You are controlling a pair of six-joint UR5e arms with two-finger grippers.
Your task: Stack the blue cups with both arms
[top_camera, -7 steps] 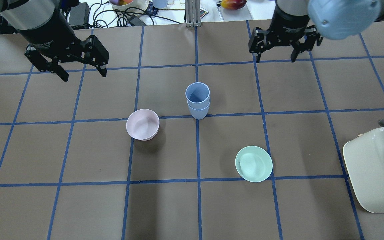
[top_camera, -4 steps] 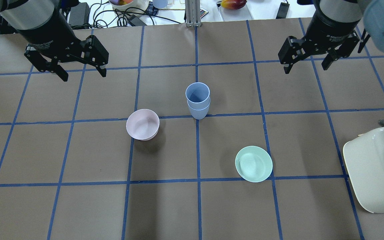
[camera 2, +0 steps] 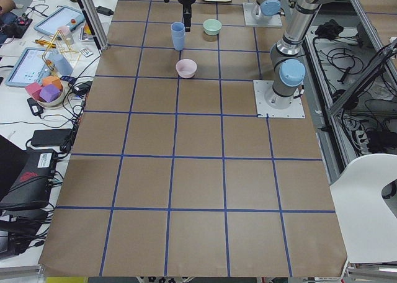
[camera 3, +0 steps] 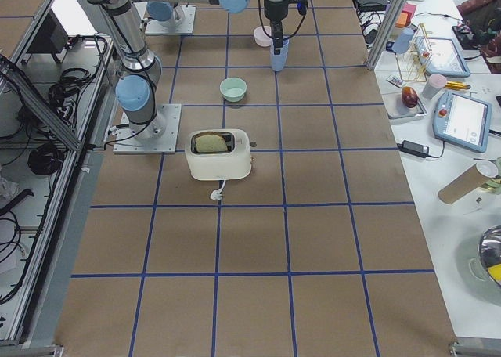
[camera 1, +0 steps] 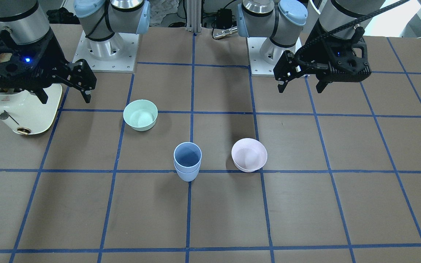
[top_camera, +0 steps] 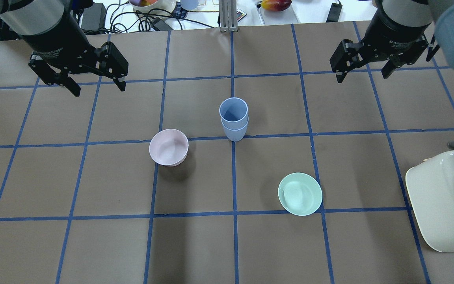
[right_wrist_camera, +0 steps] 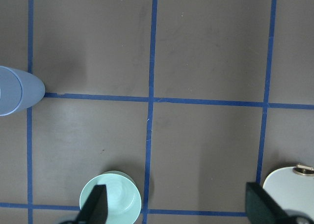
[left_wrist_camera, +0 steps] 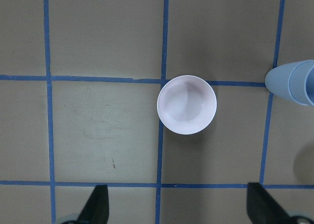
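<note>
The two blue cups (top_camera: 233, 118) stand nested, one inside the other, upright at the table's middle; they also show in the front view (camera 1: 187, 161), at the left wrist view's right edge (left_wrist_camera: 294, 81) and the right wrist view's left edge (right_wrist_camera: 17, 91). My left gripper (top_camera: 95, 87) hangs open and empty high over the far left; it also shows in the front view (camera 1: 300, 87). My right gripper (top_camera: 363, 75) hangs open and empty high over the far right; it also shows in the front view (camera 1: 64, 98).
A pale pink bowl (top_camera: 168, 147) sits left of the cups. A mint-green bowl (top_camera: 300, 193) sits nearer, to the right. A cream toaster (top_camera: 445, 199) stands at the right edge. Cables and clutter lie beyond the table's far edge.
My right gripper has moved right and slightly nearer me, away from the cups, still open. The left arm, cups and bowls have not moved.
</note>
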